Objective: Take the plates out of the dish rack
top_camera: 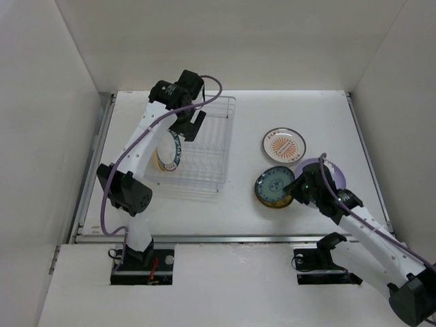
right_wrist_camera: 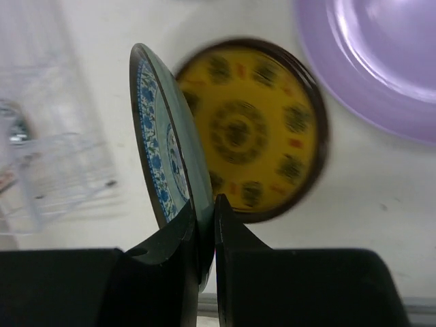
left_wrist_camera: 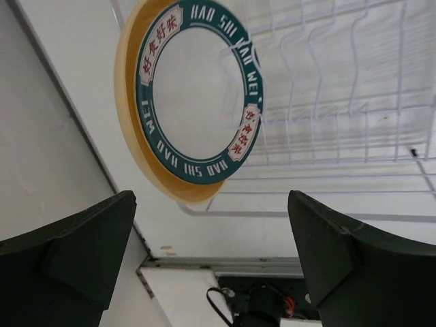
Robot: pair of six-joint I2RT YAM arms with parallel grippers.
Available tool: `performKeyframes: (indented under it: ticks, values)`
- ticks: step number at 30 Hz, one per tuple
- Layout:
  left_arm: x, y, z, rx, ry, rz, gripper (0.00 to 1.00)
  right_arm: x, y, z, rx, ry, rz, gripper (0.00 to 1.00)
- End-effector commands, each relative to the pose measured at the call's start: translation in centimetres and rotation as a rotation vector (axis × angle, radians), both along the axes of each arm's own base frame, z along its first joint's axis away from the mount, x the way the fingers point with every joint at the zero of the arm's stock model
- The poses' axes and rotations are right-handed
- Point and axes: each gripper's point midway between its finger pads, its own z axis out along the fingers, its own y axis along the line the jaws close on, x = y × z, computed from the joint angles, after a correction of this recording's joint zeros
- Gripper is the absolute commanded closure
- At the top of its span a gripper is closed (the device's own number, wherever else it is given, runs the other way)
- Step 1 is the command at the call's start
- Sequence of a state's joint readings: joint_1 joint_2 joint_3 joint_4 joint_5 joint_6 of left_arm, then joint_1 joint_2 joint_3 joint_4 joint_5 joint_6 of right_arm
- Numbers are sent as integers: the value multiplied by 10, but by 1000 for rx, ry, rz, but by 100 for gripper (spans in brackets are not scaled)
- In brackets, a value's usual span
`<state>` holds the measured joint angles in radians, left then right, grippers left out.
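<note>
Your L gripper is spread wide and empty, over the far-left part of the dish rack. Under it the green-rim plate stands on edge at the rack's left end, w/ a pale yellow plate pressed right behind it. Your R gripper pinches the teal plate by its rim, over the gold-brown plate; can't tell if they touch. The lavender plate sits just beside them, the red-marked plate farther back. A strip of table separates the rack's right edge from those plates.

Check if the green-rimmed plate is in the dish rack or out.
In: green-rimmed plate stands on edge among the dish rack wires, open left jaws clear of it.
</note>
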<state>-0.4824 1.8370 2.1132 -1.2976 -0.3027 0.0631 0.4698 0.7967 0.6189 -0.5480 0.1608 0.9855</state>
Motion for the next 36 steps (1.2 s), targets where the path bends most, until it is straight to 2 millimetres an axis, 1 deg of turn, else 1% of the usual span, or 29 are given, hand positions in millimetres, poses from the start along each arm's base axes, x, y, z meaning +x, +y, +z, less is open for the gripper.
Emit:
performKeyframes:
  ticks: [1, 3, 4, 7, 8, 9, 11, 12, 13, 15, 16, 17, 19, 20, 21, 24, 26, 27, 28, 29, 30, 31, 32, 33, 35, 36]
  values:
    - [-9, 21, -2, 105, 12, 24, 8, -12, -11, -29, -4, 80, -72, 100]
    - [-8, 22, -4, 113, 10, 28, 9, -13, -9, -34, 12, 102, -84, 100]
    - [-7, 24, -3, 120, 6, 31, 11, -13, -9, -42, 1, 122, -84, 100]
    - [-10, 27, -6, 135, 19, 43, 11, -8, -4, -45, 7, 124, -78, 100]
    - [-12, 28, -2, 129, 9, 44, 11, -8, -4, -49, -3, 141, -78, 96]
    - [-11, 29, -1, 137, 5, 47, 11, -9, -5, -51, -7, 150, -79, 77]
    - [-11, 33, 4, 152, -14, 57, 11, -13, -7, -56, -41, 176, -62, 51]
    - [-12, 36, 9, 161, -27, 53, 11, -13, -7, -56, -54, 183, -54, 37]
    - [-11, 41, 12, 187, -41, 65, 11, -15, -8, -57, -59, 192, -54, 32]
    - [-13, 45, 18, 222, -57, 63, 11, -17, -10, -56, -74, 198, -41, 25]
    - [-12, 53, 23, 266, -80, 84, 11, -15, -9, -52, -84, 187, -26, 23]
    - [-11, 55, 27, 298, -92, 77, 11, -18, -11, -52, -87, 190, -26, 22]
    - [-8, 63, 31, 349, -117, 101, 11, -17, -11, -45, -99, 183, -10, 22]
    - [-7, 72, 32, 417, -126, 113, 10, -17, -11, -45, -99, 183, -10, 22]
    - [-5, 75, 32, 444, -136, 124, 10, -14, -10, -40, -94, 174, -10, 22]
    - [0, 76, 21, 499, -109, 117, 10, -11, -8, -38, -99, 151, 5, 22]
    - [4, 76, 15, 517, -99, 125, 11, -9, -7, -45, -110, 173, 6, 22]
    - [4, 78, 17, 529, -106, 130, 11, -9, -8, -48, -121, 182, 12, 22]
    - [8, 79, 14, 530, -104, 139, 12, -6, -6, -42, -115, 169, 12, 22]
    - [8, 86, 15, 540, -104, 158, 15, -3, -5, -40, -115, 170, 12, 22]
    - [13, 88, 15, 534, -111, 172, 16, -3, -5, -40, -123, 168, 21, 22]
    - [14, 91, 17, 525, -121, 192, 18, -1, -4, -36, -118, 157, 21, 22]
    - [17, 93, 15, 516, -113, 200, 22, 2, -3, -26, -103, 126, 20, 22]
    - [20, 93, 11, 506, -102, 203, 34, 2, -3, -24, -106, 116, 28, 22]
    - [21, 95, 2, 469, -68, 204, 43, 4, -4, -13, -102, 77, 28, 22]
    - [20, 91, -4, 458, -34, 181, 46, 6, -3, -9, -98, 68, 27, 22]
